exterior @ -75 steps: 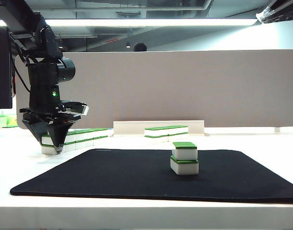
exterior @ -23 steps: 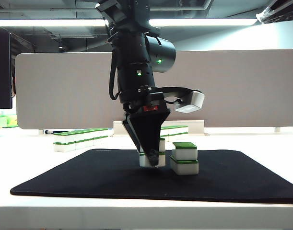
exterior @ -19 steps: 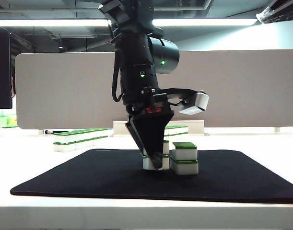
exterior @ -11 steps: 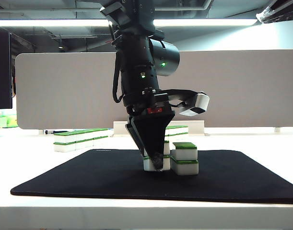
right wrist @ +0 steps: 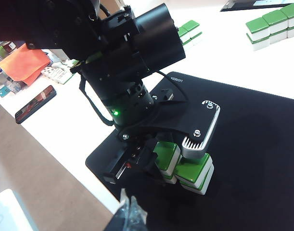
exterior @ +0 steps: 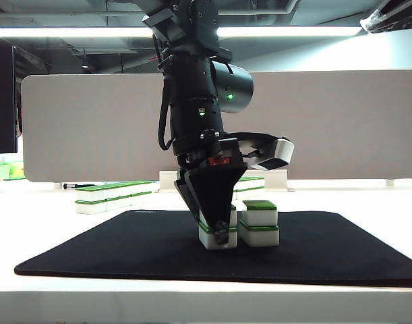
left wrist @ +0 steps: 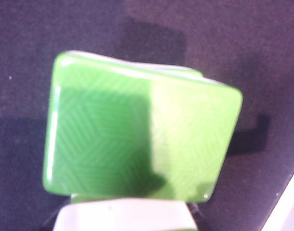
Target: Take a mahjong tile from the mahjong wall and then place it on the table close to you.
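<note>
My left gripper point(exterior: 221, 236) points straight down over the black mat point(exterior: 125, 250) on the white table point(exterior: 192, 300). Its fingers straddle a green-topped white mahjong tile point(exterior: 216, 239) that rests on the mat, with a second tile point(right wrist: 166, 155) stacked on it. The jaws look slightly parted, so the gripper is open. The same white tile point(left wrist: 127, 217) shows in the left wrist view. The pair stands right beside a two-high stack point(exterior: 259, 226). The mahjong wall point(exterior: 114, 194) lies far left, behind the mat. My right gripper point(right wrist: 129, 201) hangs shut and empty near the table's front edge.
A shorter row of tiles point(exterior: 251, 181) lies behind the mat, partly hidden by the arm. A grey partition panel point(exterior: 340, 121) closes off the back. A phone point(right wrist: 35, 103) and orange paper point(right wrist: 24, 62) lie off to the side.
The left arm carried the tiles from the wall's end to the mat. Over the last second it edged slightly away from the stack, toward the exterior camera, and the tiles sank onto the mat. The right arm has not moved.
</note>
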Robot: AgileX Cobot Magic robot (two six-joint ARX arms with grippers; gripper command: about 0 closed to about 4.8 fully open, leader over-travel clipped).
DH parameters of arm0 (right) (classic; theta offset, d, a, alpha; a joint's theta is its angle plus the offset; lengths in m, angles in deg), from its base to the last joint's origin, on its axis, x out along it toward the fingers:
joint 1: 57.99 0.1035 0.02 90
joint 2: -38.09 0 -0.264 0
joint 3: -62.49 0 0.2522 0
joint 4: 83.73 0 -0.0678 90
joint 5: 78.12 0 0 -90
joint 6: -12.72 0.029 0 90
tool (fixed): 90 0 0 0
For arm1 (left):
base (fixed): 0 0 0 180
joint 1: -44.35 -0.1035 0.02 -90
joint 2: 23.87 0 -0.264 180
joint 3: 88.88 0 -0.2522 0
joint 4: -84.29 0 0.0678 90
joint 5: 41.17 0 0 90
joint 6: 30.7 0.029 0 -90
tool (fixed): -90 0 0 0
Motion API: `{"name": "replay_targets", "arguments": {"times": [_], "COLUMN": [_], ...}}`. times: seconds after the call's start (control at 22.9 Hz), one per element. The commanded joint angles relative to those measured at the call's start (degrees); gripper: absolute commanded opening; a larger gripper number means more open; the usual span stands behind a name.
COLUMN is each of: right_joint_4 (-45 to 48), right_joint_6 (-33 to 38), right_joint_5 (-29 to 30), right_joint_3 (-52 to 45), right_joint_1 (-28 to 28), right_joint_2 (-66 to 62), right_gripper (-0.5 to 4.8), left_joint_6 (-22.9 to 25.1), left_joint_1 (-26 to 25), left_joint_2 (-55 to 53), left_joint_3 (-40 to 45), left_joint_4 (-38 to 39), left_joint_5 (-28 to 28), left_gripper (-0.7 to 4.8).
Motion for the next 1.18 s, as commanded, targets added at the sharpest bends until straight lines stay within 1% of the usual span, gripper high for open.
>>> {"name": "replay_targets", "arguments": {"times": [0.04, 0.09, 0.13, 0.22, 0.26, 0.35, 0.44, 0.7, 0.83, 0.96, 1.01, 1.09, 1.18], "right_joint_4": [0.72, 0.72, 0.72, 0.72, 0.72, 0.72, 0.74, 0.74, 0.72, 0.74, 0.74, 0.74, 0.74], "right_joint_6": [0.00, 0.00, 0.00, 0.00, 0.00, 0.00, 0.00, 0.00, 0.00, -0.02, -0.02, -0.04, -0.02], "right_joint_5": [-0.04, -0.04, -0.04, -0.04, -0.04, -0.04, -0.11, -0.07, -0.07, -0.09, -0.09, -0.09, -0.02], "right_joint_3": [0.33, 0.33, 0.31, 0.31, 0.33, 0.33, 0.31, 0.33, 0.33, 0.31, 0.31, 0.33, 0.33], "right_joint_1": [0.04, 0.04, 0.04, 0.04, 0.04, 0.04, 0.02, 0.02, 0.02, 0.02, 0.02, 0.02, 0.04], "right_joint_2": [0.07, 0.07, 0.07, 0.07, 0.07, 0.04, 0.02, 0.02, 0.02, 0.02, 0.02, 0.02, 0.04], "right_gripper": [-0.01, -0.01, -0.01, -0.01, -0.01, -0.01, -0.01, -0.01, -0.01, -0.01, -0.01, -0.01, -0.01], "left_joint_6": [-0.52, -1.31, -1.31, -1.31, -1.31, -1.31, -1.36, -1.57, -2.84, -6.78, -7.37, -7.52, -7.52], "left_joint_1": [0.26, 0.24, 0.24, 0.24, 0.24, 0.20, 0.20, 0.20, 0.17, 0.17, 0.17, 0.15, 0.15], "left_joint_2": [-0.37, -0.35, -0.35, -0.22, -0.15, 0.50, 1.33, 3.85, 5.22, 8.70, 9.73, 12.57, 15.19], "left_joint_3": [0.33, 0.33, 0.33, 0.33, 0.33, 0.33, 0.33, 0.33, 0.33, 0.33, 0.33, 0.33, 0.33], "left_joint_4": [2.97, 3.34, 3.54, 3.67, 3.67, 4.17, 4.15, 4.50, 6.27, 6.64, 6.58, 6.45, 6.45], "left_joint_5": [-0.39, -0.37, -0.35, -0.26, 0.87, 5.53, 7.50, 8.39, 11.39, 15.61, 16.52, 17.97, 19.10], "left_gripper": [3.15, 3.71, 3.78, 3.78, 3.78, 3.78, 3.78, 3.78, 3.77, 3.72, 3.72, 3.71, 3.42]}}
